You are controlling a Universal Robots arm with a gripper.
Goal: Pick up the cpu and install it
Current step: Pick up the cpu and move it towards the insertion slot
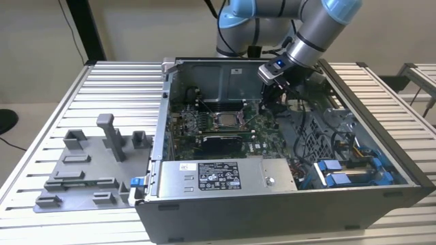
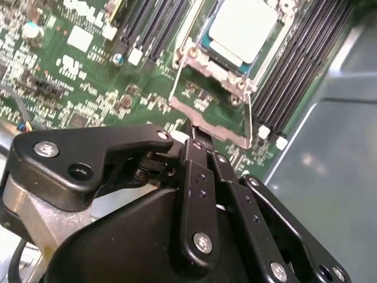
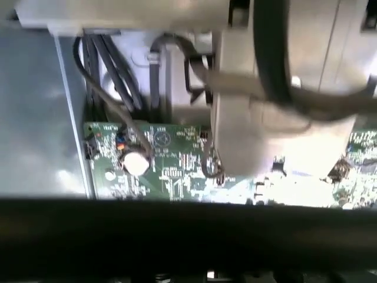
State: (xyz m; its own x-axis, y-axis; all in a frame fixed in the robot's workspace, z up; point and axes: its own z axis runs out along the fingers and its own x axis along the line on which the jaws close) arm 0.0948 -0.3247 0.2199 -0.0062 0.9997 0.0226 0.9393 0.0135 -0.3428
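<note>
The small flat square cpu [image 2: 241,29] w/ pale silver metal top lies flat in its socket on the green motherboard [image 2: 76,65], inside the open dark grey computer case [image 1: 272,214]. The hinged bare-metal socket frame [image 2: 212,115] stands tilted up beside it, not down over the chip.

The black gripper [image 2: 197,141] has its fingers drawn together w/ nothing between them, tip just beside the raised frame's edge; can't tell if it's touching.

Handling, as a judgement: the chip is prob. light, stiff and thin, w/ a smooth top that would slip. Its underside contacts are likely fragile, so any grip belongs on two opposite side edges, kept level.

The exterior view gives the layout: blue-and-silver arm [image 1: 313,35] reaching down into the case, a grey plastic fixture plate [image 1: 75,173] on the slatted metal table [image 1: 122,87] at the exterior view's left. The second wrist view gives the chip and frame close up. The first wrist view adds dark cables [image 3: 112,76] running down to the board edge.
</note>
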